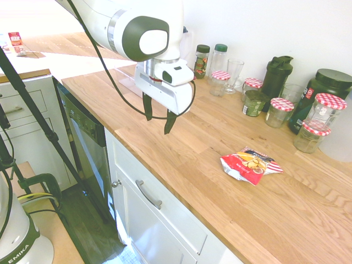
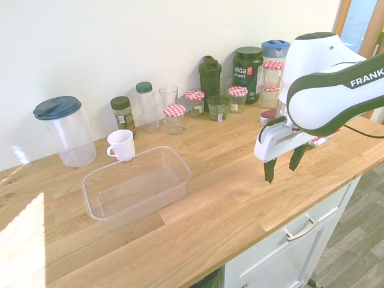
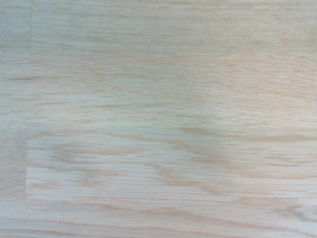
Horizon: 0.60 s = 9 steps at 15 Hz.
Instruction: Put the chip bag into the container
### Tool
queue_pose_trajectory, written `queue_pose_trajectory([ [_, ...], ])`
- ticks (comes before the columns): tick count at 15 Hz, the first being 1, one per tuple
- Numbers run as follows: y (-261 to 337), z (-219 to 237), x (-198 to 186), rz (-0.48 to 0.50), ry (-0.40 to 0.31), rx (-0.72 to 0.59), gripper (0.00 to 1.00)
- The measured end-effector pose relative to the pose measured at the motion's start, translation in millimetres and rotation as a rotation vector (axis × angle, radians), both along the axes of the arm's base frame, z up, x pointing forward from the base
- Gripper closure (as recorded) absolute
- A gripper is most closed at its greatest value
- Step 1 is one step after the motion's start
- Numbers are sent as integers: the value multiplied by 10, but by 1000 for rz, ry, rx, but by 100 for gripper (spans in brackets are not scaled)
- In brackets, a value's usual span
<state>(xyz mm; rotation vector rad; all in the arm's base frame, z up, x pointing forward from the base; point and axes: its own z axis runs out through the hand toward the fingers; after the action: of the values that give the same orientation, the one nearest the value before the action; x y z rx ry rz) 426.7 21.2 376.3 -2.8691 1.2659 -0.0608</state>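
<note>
A white Franka arm hangs its gripper above a wooden kitchen tabletop, jaws spread wide, pointing down and holding nothing. The red-and-white chip bag lies flat and crinkled on the bare wood, well apart from the jaws. The clear plastic container stands empty further along the tabletop, just beside a white cup and near a lidded pitcher. The wrist view shows only wood grain, so the approach has not begun. The reach likely goes best with the jaws centred over the bag, then lowered straight onto a raised fold; slick foil could slip from a shallow pinch. Checkered-lid jars line the wall behind, clear of the path.
</note>
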Motion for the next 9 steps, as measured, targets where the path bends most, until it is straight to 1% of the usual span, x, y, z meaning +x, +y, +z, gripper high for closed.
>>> queue_pose_trajectory([
  [4,-119,-5,3,-12,2,-14,0],
  [6,-384,-2,1,-42,3,-28,0],
  [9,-931,16,-42,-93,-4,-51,0],
])
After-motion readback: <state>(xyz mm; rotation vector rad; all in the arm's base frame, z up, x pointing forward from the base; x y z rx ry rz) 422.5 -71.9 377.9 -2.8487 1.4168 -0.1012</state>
